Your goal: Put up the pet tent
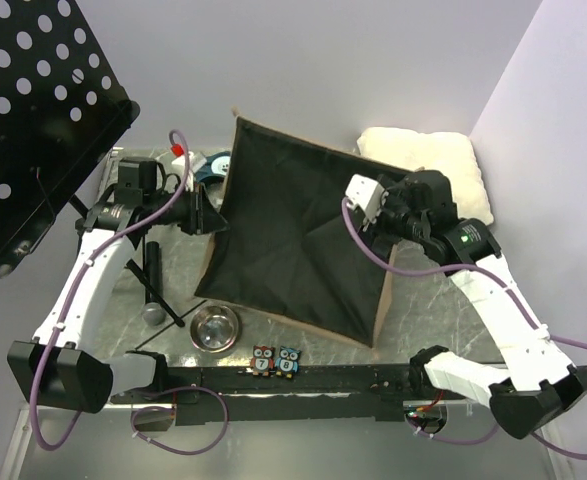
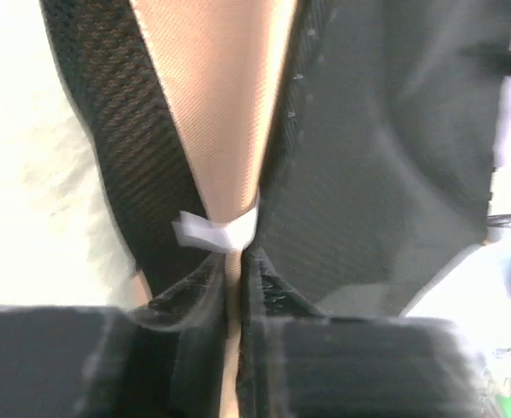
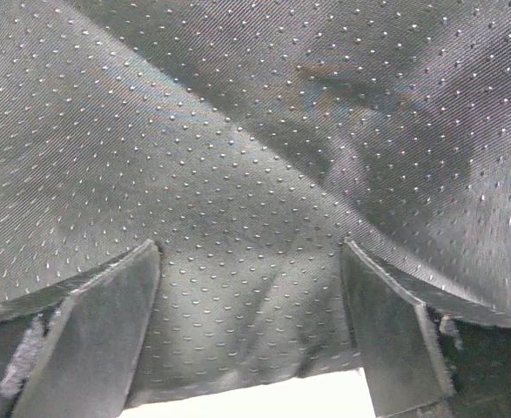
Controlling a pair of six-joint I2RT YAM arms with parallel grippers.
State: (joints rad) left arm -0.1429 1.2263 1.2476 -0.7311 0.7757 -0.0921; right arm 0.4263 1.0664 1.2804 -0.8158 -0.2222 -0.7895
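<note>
Grey table (image 1: pixel 443 312) holds pet tent (image 1: pixel 293 230) between cushion (image 1: pixel 423 155), bowl (image 1: pixel 215 327).

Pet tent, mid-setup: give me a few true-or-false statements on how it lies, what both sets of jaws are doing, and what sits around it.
1. The pet tent lies with its black panel facing up. True.
2. The left jaws stand wide open, clear of the fabric. False: they are pinched shut on the tent's left edge.
3. The right jaws are open, facing dotted black fabric. True.
4. The white cushion sits on top of the tent. False: it lies at the table's far right corner, beyond the tent.
5. The steel bowl stands at the tent's near left side. True.
</note>
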